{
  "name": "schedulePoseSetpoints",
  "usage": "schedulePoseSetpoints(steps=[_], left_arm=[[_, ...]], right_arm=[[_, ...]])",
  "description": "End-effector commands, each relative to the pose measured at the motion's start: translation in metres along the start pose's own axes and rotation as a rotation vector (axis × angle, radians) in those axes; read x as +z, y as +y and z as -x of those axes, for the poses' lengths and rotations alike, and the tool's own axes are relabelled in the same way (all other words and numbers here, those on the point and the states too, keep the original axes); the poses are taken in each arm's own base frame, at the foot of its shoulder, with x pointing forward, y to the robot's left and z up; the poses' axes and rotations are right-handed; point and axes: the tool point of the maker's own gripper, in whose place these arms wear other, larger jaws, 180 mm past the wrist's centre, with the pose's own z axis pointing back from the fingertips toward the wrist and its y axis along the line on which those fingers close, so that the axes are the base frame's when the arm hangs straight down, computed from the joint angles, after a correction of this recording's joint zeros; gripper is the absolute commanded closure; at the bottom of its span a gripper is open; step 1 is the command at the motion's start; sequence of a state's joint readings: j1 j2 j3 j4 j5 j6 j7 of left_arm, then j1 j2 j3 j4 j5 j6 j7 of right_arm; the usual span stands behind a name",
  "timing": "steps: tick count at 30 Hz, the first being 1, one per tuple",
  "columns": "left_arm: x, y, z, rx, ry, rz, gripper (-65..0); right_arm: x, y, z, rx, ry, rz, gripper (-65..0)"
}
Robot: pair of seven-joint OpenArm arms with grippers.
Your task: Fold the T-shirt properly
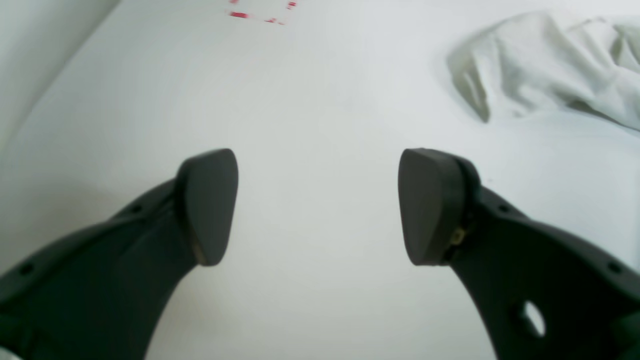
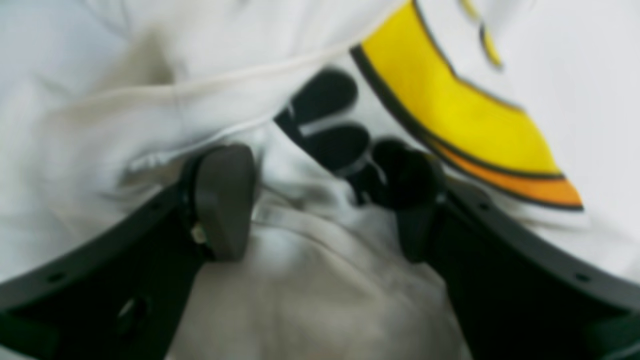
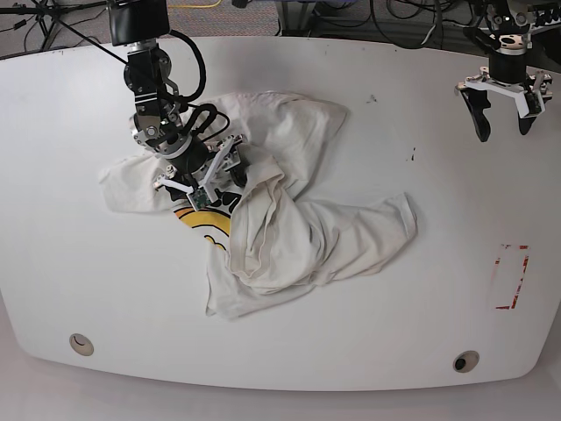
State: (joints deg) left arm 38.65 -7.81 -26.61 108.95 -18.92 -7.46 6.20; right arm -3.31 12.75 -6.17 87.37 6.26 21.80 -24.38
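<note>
Beneath my right hand (image 2: pixel 320 200) the T-shirt (image 3: pixel 289 228) lies crumpled mid-tabletop (image 3: pixel 421 333), its yellow print half buried; my fingers stand spread astride a ridge of cloth, pinching nothing yet. To do this well I should close on one layer only — a hem, not a bunch. Farther off, my left hand (image 1: pixel 317 205) hangs released over bare tabletop, well apart from the cloth.

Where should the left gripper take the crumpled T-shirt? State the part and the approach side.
Judging from the base view: take the free corner of the T-shirt that juts toward the left gripper. It lies thin against the table, apart from the bunched middle, so come from that side, low. The right gripper is open over the print.
</note>
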Motion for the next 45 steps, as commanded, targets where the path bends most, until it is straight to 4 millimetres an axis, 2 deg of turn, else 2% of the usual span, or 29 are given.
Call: schedulePoseSetpoints(steps=[1,5,13,15,25,27,35,37,45], left_arm=[[0.001,0.002,-0.012,-0.012,-0.042,0.0,-47.1],[0.001,0.003,-0.012,-0.014,-0.04,-0.003,-47.1],[-0.002,0.003,-0.016,-0.01,-0.054,-0.005,-47.1],[-0.005,0.002,-0.019,-0.008,-0.06,-0.004,-47.2],[-0.01,0.001,-0.023,-0.001,-0.065,-0.006,-47.1],[-0.009,-0.001,-0.019,-0.004,-0.061,0.004,-47.3],[-0.008,-0.002,-0.02,-0.006,-0.062,0.006,-47.3],[-0.009,0.001,-0.022,-0.012,-0.065,0.002,-47.2],[-0.009,0.001,-0.023,-0.01,-0.066,0.001,-47.4]], right_arm=[[0.001,-0.003,-0.013,0.019,-0.035,0.0,-42.0],[-0.004,0.014,-0.006,0.016,-0.025,-0.04,-43.1],[-0.006,0.027,-0.006,-0.003,-0.03,-0.063,-43.9],[-0.004,0.03,-0.02,-0.018,-0.076,-0.058,-45.0],[-0.002,0.039,-0.035,-0.031,-0.123,-0.065,-45.7],[-0.001,0.039,-0.052,-0.01,-0.166,-0.071,-47.6],[-0.001,0.047,-0.062,0.019,-0.169,-0.09,-48.8],[0.009,0.064,-0.062,0.043,-0.155,-0.113,-49.9],[0.025,0.082,-0.067,0.064,-0.15,-0.142,-48.5]])
